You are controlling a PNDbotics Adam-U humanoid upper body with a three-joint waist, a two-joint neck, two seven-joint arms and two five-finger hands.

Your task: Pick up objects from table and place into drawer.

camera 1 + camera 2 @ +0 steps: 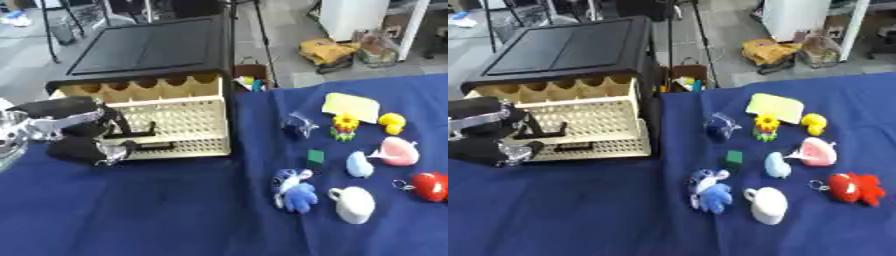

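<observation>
Background clutter only, upper part of frame.
Grey floor up top. White cabinet upper right, yellow bag and a clear plastic bag at its base. Dark stand legs upper left. Small open bag at top centre, contents unclear.

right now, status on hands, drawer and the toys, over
Left hand at the cream drawer front, fingers curled by its handle. Right hand out of view. Toys, white mug on blue cloth, none blocking the drawer.
</observation>
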